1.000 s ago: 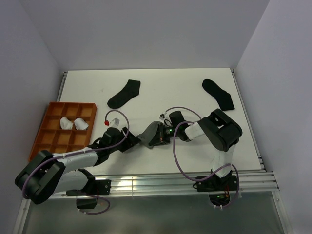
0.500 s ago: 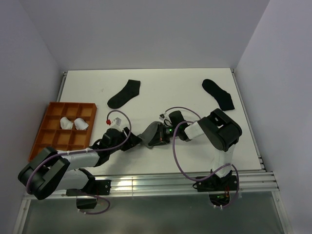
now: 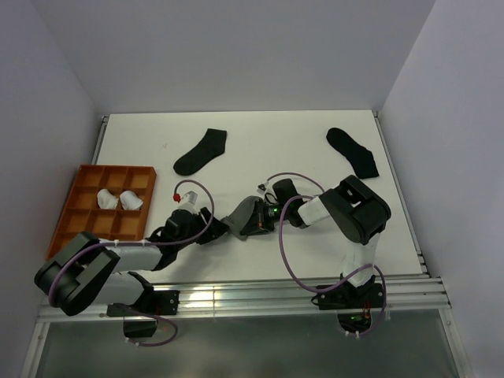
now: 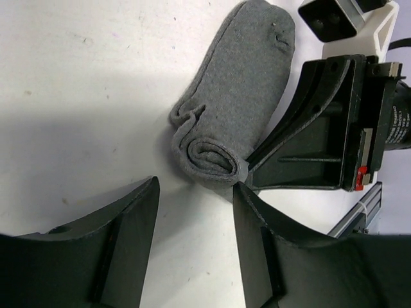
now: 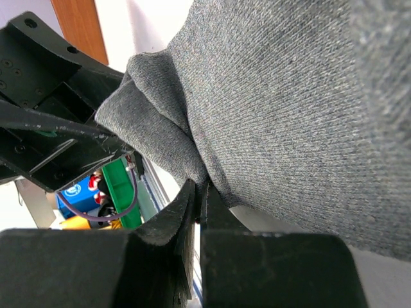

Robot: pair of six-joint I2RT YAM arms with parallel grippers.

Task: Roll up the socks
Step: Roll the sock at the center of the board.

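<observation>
Rolling looks underway: the soft grey knitted sock (image 4: 247,96), mid-worktop (image 3: 315,236) toward its near edge, has one end curled. The right gripper (image 5: 198,192) pinches that curl, jaws shut. The left gripper (image 4: 196,192), jaws half apart, should next close on it.

Left arm (image 3: 118,253) elbow shifts right, wrist edges away; left gripper (image 4: 196,186) jaws narrow slightly beside sock (image 4: 241,102).

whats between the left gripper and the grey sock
Only a sliver of bare table between left gripper and grey sock, per the left wrist view.
</observation>
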